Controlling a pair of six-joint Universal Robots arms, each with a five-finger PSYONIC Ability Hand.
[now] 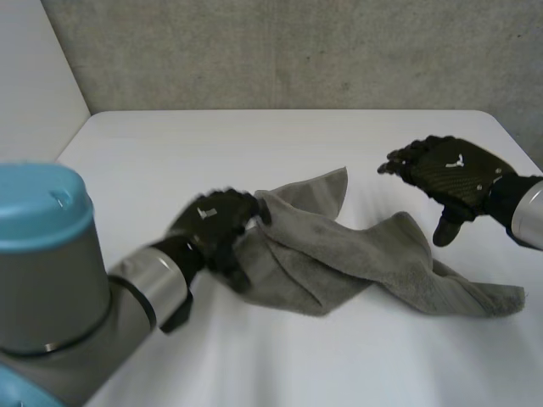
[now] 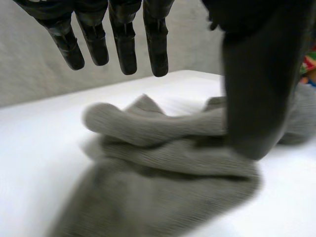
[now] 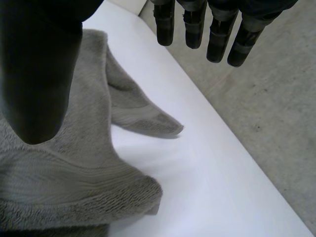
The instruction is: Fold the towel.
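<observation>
The left hand (image 1: 216,225) sits at the near left end of the towel (image 1: 339,254). Seen from its own wrist, the left hand (image 2: 256,74) has its fingers (image 2: 123,49) hanging straight and spread, clear above the cloth and gripping nothing. Its thumb comes down in front of a rolled fold of the towel (image 2: 163,148), and I can't tell whether it actually touches. The grey left arm (image 1: 51,280) with its light-blue cap reaches in from the near left corner.

The right hand (image 1: 450,174) hovers above the towel's right part, fingers loosely extended and thumb pointing down, empty. From its wrist, the right hand (image 3: 39,74) has its thumb over the towel (image 3: 74,187) and its fingers (image 3: 197,29) out past the cloth.

The grey towel lies crumpled on the white worktop (image 1: 254,144), around the middle. One corner points toward the far side, a raised ridge runs between the two hands, and a flatter tail trails off to the right.

Behind the worktop is a rough grey wall (image 1: 297,51), with a white panel (image 1: 34,68) at the left. Past the worktop's (image 3: 207,163) edge is the same grey speckled wall (image 3: 266,113). Beside the left thumb, beyond the worktop (image 2: 29,148), there is a small colourful thing (image 2: 308,66) I can't make out.
</observation>
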